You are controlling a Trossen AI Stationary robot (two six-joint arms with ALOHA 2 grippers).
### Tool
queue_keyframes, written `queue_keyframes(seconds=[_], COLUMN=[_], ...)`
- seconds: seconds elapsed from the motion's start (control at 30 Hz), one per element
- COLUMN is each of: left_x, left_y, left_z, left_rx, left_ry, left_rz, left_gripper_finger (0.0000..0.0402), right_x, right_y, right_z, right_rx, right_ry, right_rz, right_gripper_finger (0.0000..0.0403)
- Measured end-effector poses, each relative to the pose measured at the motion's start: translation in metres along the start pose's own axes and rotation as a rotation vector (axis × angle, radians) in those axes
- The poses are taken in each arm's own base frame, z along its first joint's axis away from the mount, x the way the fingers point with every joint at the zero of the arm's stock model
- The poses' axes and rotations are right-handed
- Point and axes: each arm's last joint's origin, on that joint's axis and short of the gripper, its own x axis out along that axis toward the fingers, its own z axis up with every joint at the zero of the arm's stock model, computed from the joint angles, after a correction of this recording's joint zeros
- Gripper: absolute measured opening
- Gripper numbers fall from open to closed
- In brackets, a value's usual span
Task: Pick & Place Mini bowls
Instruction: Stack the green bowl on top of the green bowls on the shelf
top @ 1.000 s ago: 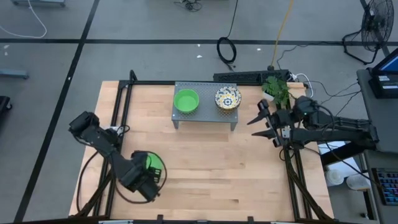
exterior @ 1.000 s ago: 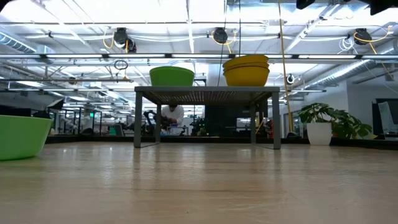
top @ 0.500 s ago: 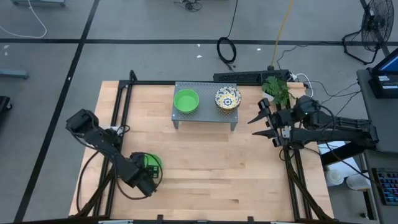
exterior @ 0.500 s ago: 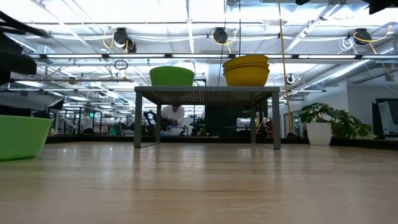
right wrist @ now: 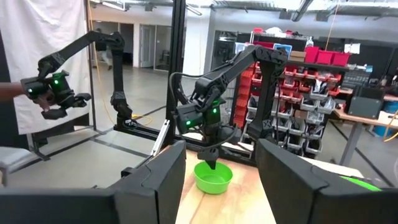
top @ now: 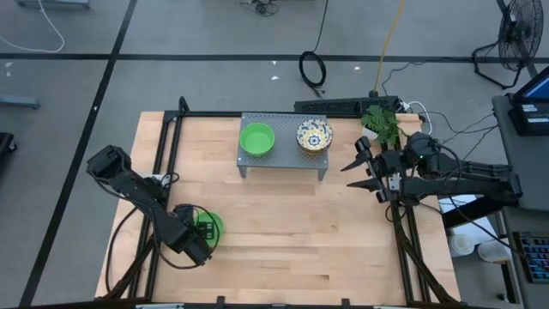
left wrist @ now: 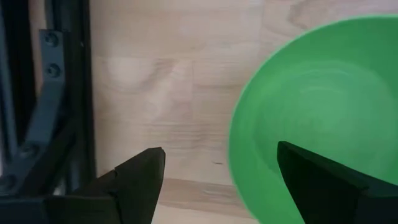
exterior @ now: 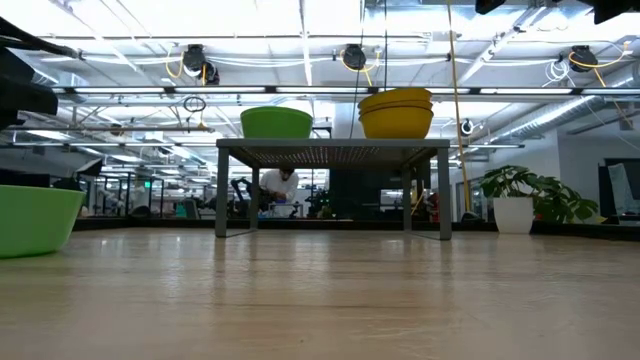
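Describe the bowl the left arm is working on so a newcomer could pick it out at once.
Start at the grey perforated stand at the table's far edge, then look to the near-left corner, where the left gripper hangs with fingers open. The plain green bowl sits on the wood under it. Unlike the green bowl and floral bowl, it is not on the stand.

We are seeing a bright plain green bowl point(top: 256, 139) on the grey perforated stand point(top: 284, 157), upper centre of the high view, beside a white bowl point(top: 314, 136) patterned in blue and yellow. Lower left, another green bowl point(top: 210, 227) is glowing against the pale wood table point(top: 300, 232).
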Motion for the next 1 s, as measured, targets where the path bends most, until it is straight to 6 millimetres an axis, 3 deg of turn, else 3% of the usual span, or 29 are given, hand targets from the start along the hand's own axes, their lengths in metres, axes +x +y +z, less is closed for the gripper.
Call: queue_keyframes(seconds=[0.27,0.67,1.0], left_x=[-0.0001,0.0,0.0], left_y=[0.0021,0.0007,-0.002], left_z=[0.0003,-0.0006,-0.0019], left_rx=[0.026,0.019,-0.005], left_ry=[0.033,0.035,0.031], left_rz=[0.056,0.036,-0.008], left_gripper_finger=[0.0298,0.0163,0.0132], right_x=[0.0,0.0,0.0], right_y=[0.0001,0.0001,0.0001], right_z=[-0.0012,-0.0024,-0.0027], right_rx=[0.039,0.054,0.056], right_ry=[0.011,0.022,0.025], right_rz=[0.0,0.0,0.0], right_gripper_finger=[0.0183,0.0183,0.0183])
